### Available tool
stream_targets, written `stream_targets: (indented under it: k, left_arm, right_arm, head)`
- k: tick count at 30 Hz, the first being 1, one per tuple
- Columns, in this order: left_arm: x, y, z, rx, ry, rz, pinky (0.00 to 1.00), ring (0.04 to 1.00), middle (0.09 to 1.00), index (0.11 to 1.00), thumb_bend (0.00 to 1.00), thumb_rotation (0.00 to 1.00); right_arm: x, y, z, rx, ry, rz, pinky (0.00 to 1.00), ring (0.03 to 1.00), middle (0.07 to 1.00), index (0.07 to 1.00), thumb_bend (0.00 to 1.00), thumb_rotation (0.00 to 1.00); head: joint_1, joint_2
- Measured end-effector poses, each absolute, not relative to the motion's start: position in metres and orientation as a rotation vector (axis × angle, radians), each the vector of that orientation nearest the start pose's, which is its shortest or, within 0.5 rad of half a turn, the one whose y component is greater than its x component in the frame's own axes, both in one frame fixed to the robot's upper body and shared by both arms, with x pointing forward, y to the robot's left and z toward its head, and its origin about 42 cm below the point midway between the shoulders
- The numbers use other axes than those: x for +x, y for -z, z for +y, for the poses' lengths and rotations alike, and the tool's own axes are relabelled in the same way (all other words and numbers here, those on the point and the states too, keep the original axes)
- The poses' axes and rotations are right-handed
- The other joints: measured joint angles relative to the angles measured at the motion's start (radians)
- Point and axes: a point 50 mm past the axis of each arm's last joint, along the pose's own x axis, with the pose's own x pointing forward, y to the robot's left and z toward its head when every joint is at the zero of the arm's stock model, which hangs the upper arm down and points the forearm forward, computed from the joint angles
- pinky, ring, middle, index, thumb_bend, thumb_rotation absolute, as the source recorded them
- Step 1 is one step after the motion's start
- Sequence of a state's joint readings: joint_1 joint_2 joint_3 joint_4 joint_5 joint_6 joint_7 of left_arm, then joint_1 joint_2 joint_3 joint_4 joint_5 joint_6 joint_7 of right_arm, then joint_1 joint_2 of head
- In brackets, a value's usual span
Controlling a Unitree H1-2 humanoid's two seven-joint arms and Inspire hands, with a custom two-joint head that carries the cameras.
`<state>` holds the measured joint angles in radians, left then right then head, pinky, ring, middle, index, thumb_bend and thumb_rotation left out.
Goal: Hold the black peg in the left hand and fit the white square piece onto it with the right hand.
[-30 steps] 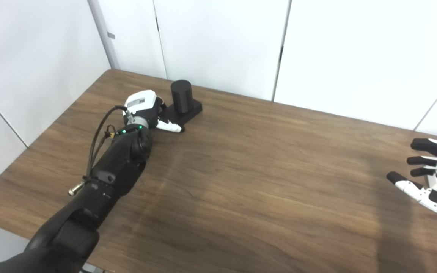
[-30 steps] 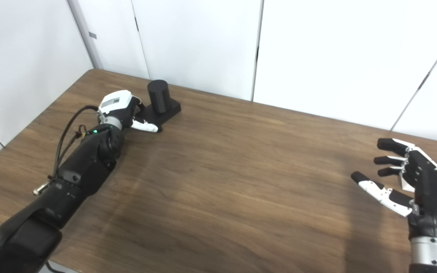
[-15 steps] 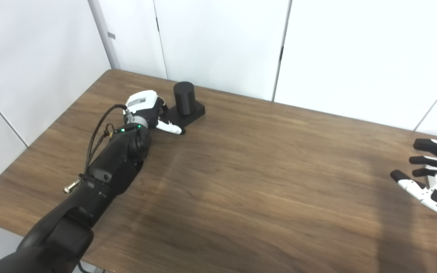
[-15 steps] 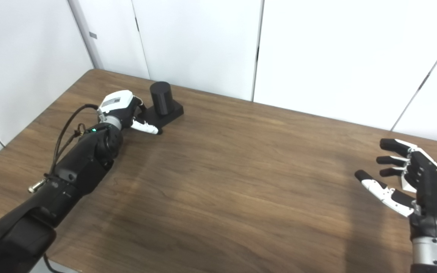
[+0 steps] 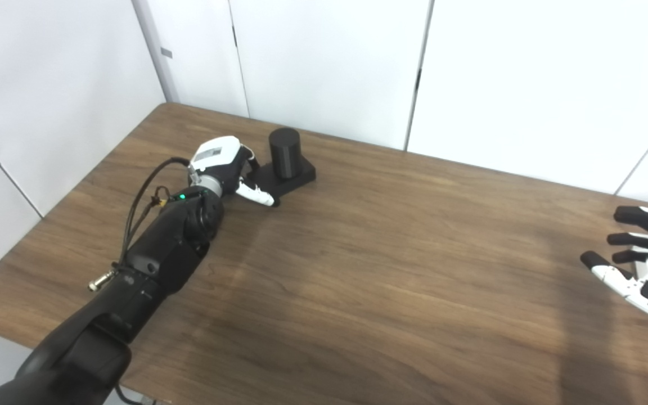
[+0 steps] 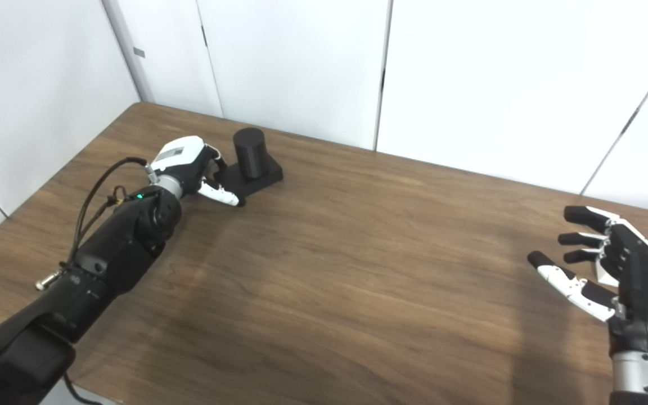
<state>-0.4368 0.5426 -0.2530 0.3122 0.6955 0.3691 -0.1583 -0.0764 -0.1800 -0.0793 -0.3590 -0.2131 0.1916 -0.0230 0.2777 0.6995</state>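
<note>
The black peg is standing upright on its flat black base near the far left corner of the bench, and over the last second peg and base together have been sliding a little to the right along the far edge, with the left hand travelling beside them. That hand is lying just left of the base, its white thumb reaching along the base's near edge and touching it, while a finger shows at the hand's far side, curling toward the base, and the others are hidden; whether they are actually closing on the base, I cannot tell. The peg itself is rising clear of the hand, just to its right. The right hand is hovering well apart at the right edge of the bench, fingers spread and holding nothing, sitting much where it was a second ago. Showing are one peg on one base and two hands.
</note>
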Motion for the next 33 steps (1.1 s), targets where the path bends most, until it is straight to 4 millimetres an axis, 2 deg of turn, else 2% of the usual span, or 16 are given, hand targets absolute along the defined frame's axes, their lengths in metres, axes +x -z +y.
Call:
stream_targets:
  k: [5,9,12,22,28,33]
  left_arm:
    - [0.413,-0.166,0.345,1.284,0.059,0.257,0.76,0.905,0.862,0.482,0.52,0.05]
    - [0.411,-0.165,0.33,1.316,0.127,0.209,0.72,0.886,0.865,0.482,0.52,0.06]
    - [0.41,-0.165,0.321,1.325,0.165,0.171,0.73,0.886,0.864,0.483,0.52,0.06]
    - [0.393,-0.166,0.271,1.319,0.35,0.014,0.79,0.908,0.871,0.488,0.52,0.06]
    - [0.384,-0.168,0.248,1.325,0.475,-0.079,0.77,0.898,0.858,0.488,0.52,0.06]
    - [0.378,-0.167,0.236,1.324,0.539,-0.134,0.76,0.901,0.862,0.488,0.52,0.07]
  right_arm:
    - [0.291,-0.21,-0.274,-0.384,0.14,-0.252,0.48,0.588,0.706,0.658,0.51,0.0]
    - [0.291,-0.21,-0.274,-0.384,0.139,-0.252,0.47,0.573,0.692,0.647,0.51,0.0]
    - [0.292,-0.21,-0.274,-0.389,0.14,-0.254,0.47,0.57,0.695,0.648,0.51,0.0]
    - [0.292,-0.209,-0.273,-0.393,0.135,-0.255,0.48,0.585,0.7,0.656,0.5,0.0]
    - [0.292,-0.209,-0.272,-0.396,0.13,-0.276,0.47,0.579,0.699,0.659,0.5,0.0]
    - [0.293,-0.207,-0.272,-0.412,0.138,-0.291,0.47,0.582,0.698,0.654,0.52,0.0]
  head:
    - [-0.003,-0.003]
    - [-0.006,-0.006]
    - [-0.005,-0.006]
    - [-0.034,-0.005]
    - [-0.061,0.0]
    - [-0.087,0.003]
